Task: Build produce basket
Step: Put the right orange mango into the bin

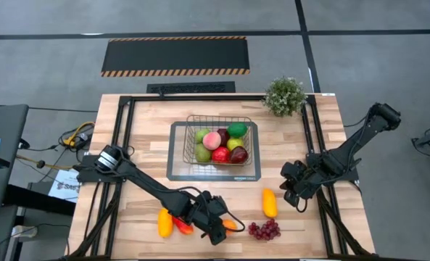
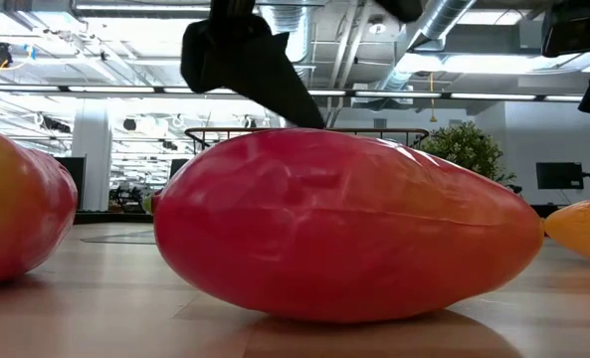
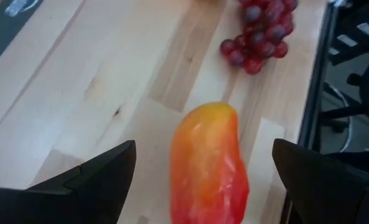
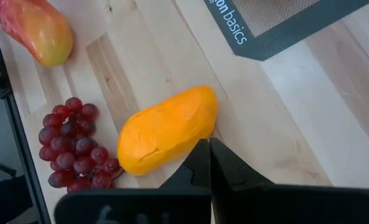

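Item: left gripper (image 3: pixel 203 168) — your working pincer, at the near edge of the table, fingers spread wide with nothing between them clamped yet. In its wrist view the red-orange fruit (image 3: pixel 209 165) lies lengthwise in the gap, just ahead of the fingertips and apart from both.

Item: red-orange fruit — long, glossy, likely slippery. You should bring the pincer down until the fingers flank its widest part, keep it centred in the gap, then close slowly across the short axis; a grip near the tapered end would probably squirt it out.

Item: grape bunch (image 3: pixel 259 28) — beyond the fruit's far end, apart from it. Keep your approach short so the fingertips do not plough into it.

Item: yellow fruit (image 1: pixel 164 222) and red pepper (image 1: pixel 183 226) — close beside the pincer on the side away from the grapes; mind them as you descend, since a finger could nudge either.

Item: basket (image 1: pixel 194 124) — well beyond the pincer, toward the table's middle, standing on the grey mat (image 1: pixel 177 172) and already holding several green, red and pink pieces. Lift clear of the wire rim before you cross over it, and release low over a gap.

Item: right gripper (image 4: pixel 208 163) — fingers pressed together, holding nothing, waiting just beside the orange fruit (image 4: pixel 167 129)
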You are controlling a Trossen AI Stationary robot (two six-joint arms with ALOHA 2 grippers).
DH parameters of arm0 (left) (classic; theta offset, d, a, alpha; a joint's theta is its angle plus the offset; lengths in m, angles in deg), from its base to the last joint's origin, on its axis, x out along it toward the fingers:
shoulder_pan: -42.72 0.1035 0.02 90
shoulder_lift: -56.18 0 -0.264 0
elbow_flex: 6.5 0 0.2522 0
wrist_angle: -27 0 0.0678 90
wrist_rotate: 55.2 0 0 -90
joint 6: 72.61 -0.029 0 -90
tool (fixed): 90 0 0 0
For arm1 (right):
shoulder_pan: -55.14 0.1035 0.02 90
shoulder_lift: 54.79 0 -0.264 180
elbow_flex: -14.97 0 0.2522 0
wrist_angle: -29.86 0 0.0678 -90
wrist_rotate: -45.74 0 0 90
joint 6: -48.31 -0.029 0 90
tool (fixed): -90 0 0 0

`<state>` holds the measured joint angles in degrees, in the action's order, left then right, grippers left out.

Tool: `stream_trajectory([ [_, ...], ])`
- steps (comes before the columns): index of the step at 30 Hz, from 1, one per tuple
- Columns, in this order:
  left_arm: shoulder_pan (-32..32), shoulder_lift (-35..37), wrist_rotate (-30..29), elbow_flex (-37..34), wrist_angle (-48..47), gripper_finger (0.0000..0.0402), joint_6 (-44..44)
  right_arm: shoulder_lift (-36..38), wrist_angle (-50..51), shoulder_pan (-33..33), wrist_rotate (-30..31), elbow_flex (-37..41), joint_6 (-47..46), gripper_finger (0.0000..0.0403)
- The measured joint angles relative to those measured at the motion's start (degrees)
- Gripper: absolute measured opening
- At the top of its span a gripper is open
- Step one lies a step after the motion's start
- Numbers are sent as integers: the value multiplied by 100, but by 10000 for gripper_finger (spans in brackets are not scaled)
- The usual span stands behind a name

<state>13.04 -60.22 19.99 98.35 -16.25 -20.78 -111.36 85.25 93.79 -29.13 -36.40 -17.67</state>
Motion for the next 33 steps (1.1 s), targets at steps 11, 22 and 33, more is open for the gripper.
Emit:
stream_trajectory([
  [11, -77, -435, 171, 23, 183, 361, -172, -3, 54, 0, -2, 0, 0, 7],
  [22, -138, -761, 280, 14, -122, 360, -3, -3, 109, -11, 4, 0, 0, 7],
  [33, -53, -772, 224, 106, -562, 287, 287, -3, 139, -17, 186, 0, 2, 7],
])
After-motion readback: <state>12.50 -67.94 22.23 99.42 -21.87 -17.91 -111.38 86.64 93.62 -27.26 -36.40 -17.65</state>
